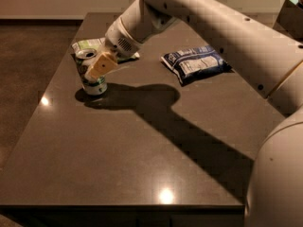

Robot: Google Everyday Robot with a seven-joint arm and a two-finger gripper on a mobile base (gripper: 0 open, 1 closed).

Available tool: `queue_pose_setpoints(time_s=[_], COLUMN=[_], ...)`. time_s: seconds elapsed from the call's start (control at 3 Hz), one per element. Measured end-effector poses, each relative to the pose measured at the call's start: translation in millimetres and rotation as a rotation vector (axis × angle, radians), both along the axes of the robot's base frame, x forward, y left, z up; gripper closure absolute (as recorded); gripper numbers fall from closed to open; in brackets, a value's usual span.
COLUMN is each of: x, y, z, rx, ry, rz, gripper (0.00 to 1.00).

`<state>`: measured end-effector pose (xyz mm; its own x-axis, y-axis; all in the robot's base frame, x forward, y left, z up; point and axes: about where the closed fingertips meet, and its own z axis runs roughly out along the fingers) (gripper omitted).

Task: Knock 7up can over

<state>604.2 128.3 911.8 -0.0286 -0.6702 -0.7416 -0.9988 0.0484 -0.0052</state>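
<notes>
The 7up can (pixel 90 74) stands on the dark table (pixel 142 141) near its left edge, silver top up, its green and white body partly covered. My gripper (pixel 100 66), cream-coloured at the end of the white arm, sits against the can's right side at mid height, touching it. The can looks upright or only slightly leaning to the left.
A flat green snack bag (pixel 87 44) lies just behind the can, partly under the arm. A blue chip bag (pixel 196 63) lies to the right. The table's left edge (pixel 47 91) is close to the can. My arm's shadow crosses the table's middle.
</notes>
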Motion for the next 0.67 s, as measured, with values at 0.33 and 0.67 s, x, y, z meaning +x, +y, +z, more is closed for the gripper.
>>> queue_pose_setpoints(time_s=[0.33, 0.67], x=[3, 0], y=[-22, -53], z=[12, 22], rx=[-0.058, -0.198], ry=[-0.008, -0.046], rz=[0.018, 0.030], gripper=[0.79, 1.00])
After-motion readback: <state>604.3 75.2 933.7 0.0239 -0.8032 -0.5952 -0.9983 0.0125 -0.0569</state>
